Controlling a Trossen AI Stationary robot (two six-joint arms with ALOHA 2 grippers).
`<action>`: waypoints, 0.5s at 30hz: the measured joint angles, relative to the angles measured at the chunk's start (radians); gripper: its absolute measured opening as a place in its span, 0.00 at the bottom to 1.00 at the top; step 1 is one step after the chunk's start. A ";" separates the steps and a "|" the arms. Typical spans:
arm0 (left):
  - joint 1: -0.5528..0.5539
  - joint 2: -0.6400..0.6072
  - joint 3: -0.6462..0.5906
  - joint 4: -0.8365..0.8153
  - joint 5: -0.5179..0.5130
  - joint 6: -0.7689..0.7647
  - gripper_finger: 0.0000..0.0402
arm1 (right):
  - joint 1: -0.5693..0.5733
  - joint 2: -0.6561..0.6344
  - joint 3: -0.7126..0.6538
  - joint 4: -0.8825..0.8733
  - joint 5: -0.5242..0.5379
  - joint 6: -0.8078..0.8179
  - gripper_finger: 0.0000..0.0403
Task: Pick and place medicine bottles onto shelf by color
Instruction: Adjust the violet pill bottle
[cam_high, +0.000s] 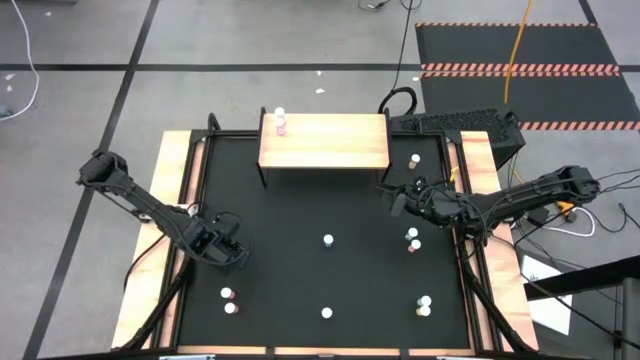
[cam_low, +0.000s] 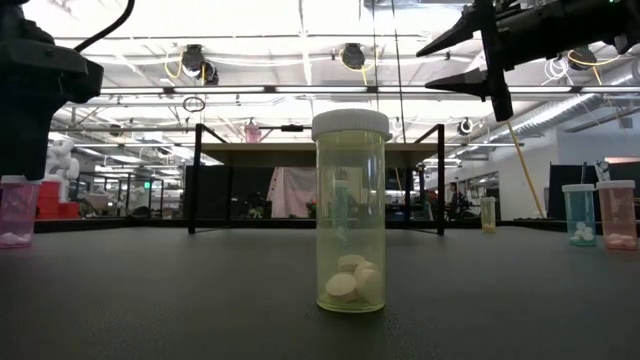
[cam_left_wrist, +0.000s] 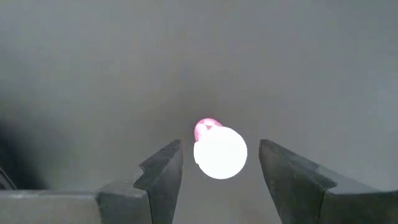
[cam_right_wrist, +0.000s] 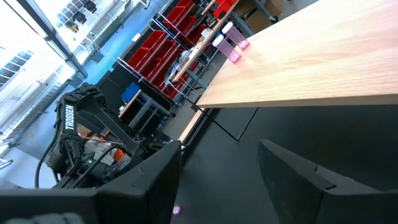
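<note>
A: What do we see on the left?

B: L hand (cam_high: 232, 256) low over the black desk (cam_high: 300, 230), near its left edge. Fingers (cam_left_wrist: 163, 171) spread, w/ a pink bottle (cam_left_wrist: 219, 150) between them in the wrist view, white cap up. Not pinched – we see gaps both sides.

A: Other bottles that side?

B: Two near the front-left corner (cam_high: 229, 296), close together. On the shelf (cam_high: 324, 140), at the back centre, two pink ones (cam_high: 280, 121) sit at its left end.

A: Middle of the desk?

B: One bottle mid-desk (cam_high: 328, 240), one at the front edge (cam_high: 327, 313). In the low view we see a yellow bottle (cam_low: 350, 212) upright, close to the camera, w/ white pills in the bottom.

A: And the right?

B: R hand (cam_high: 396, 198) up in the air just off the shelf's right front corner, fingers (cam_right_wrist: 158, 168) spread, nothing in them. Its wrist view looks along the shelf top to the pink pair. One bottle (cam_high: 415, 160) stands right of the shelf, a pair (cam_high: 413, 239) sits below the R arm, another pair (cam_high: 424, 304) near the front-right. Colours of those we can't tell from above.
</note>
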 joint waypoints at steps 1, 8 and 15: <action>0.001 0.000 0.000 -0.002 -0.002 0.000 0.53 | 0.000 0.000 0.000 0.000 0.000 0.000 0.52; 0.021 0.000 -0.024 0.014 0.002 0.000 0.53 | 0.000 0.000 0.000 0.000 -0.001 0.011 0.52; 0.025 0.000 -0.026 0.025 0.003 0.001 0.43 | 0.000 0.000 0.000 -0.001 -0.024 0.019 0.52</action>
